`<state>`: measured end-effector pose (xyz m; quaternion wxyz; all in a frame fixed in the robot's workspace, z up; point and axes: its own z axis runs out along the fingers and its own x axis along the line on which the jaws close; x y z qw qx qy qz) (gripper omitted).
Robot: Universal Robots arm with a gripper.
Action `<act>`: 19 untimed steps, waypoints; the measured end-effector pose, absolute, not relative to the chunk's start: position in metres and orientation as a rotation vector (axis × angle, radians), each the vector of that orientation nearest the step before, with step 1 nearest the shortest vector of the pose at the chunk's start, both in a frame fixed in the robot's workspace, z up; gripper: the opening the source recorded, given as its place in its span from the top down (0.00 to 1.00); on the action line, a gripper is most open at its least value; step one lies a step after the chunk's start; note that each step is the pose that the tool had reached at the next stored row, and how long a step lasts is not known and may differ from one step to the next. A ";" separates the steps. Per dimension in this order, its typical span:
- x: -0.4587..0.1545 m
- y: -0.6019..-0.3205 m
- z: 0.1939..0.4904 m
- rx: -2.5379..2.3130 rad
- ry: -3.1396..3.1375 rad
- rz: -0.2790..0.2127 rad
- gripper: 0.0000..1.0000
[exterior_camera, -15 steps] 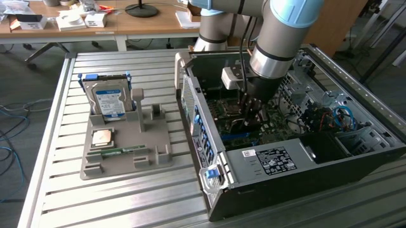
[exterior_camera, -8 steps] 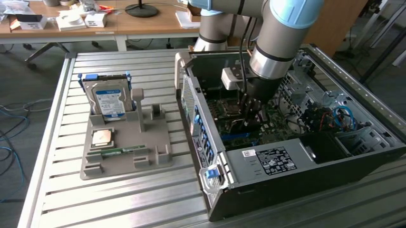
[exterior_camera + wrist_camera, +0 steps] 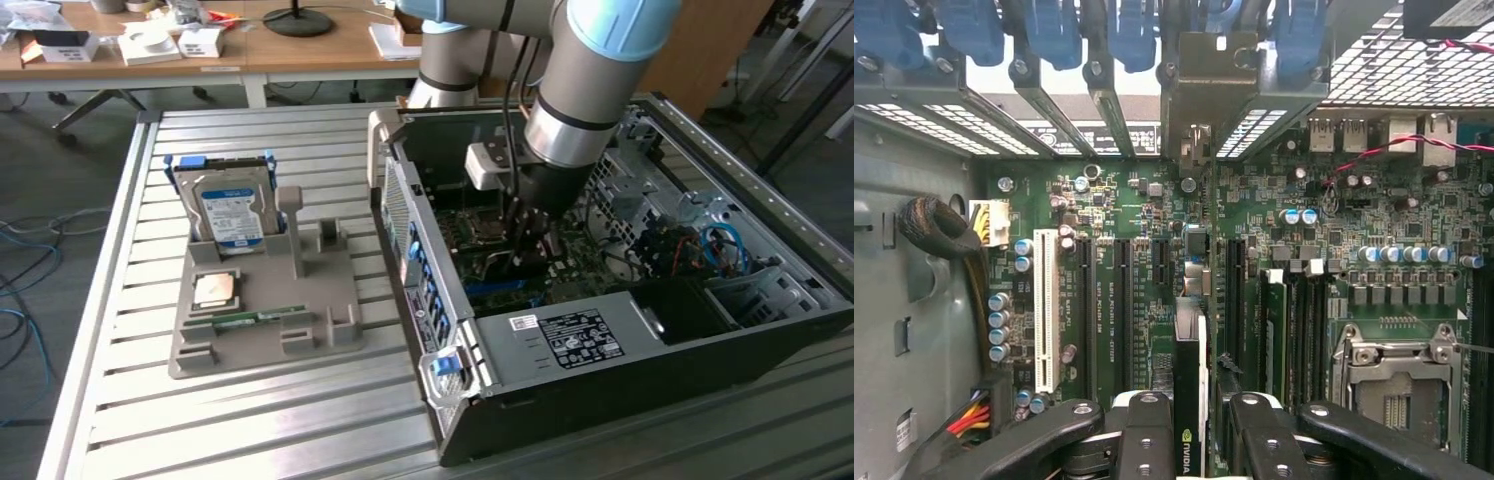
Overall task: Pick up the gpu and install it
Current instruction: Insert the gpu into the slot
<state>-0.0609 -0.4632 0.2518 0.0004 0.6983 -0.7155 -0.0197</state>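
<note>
My gripper (image 3: 1189, 420) is down inside the open PC case (image 3: 561, 340), jaws clamped on the gpu (image 3: 1190, 360), held edge-on over the motherboard (image 3: 1114, 200) slots. Risk: the card's bracket (image 3: 1199, 100), at 12 o'clock, catches the rear frame, or the edge misses the slot (image 3: 1234, 290) and jams.

robot arms: one, grey with pale blue joints (image 3: 587, 90)
open black computer cases: one (image 3: 627, 330)
grey plastic parts trays: one (image 3: 254, 345)
silver hard drives with blue-white label: one (image 3: 230, 210)
slim green RAM sticks: one (image 3: 247, 318)
square metal-topped processor chips: one (image 3: 216, 290)
white card slots on green motherboard: one (image 3: 1045, 308)
</note>
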 end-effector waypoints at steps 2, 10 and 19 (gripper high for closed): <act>-0.061 -0.463 0.251 2.193 -2.247 -0.062 0.73; -0.062 -0.463 0.251 2.193 -2.247 -0.062 0.73; -0.062 -0.462 0.249 2.193 -2.247 -0.062 0.73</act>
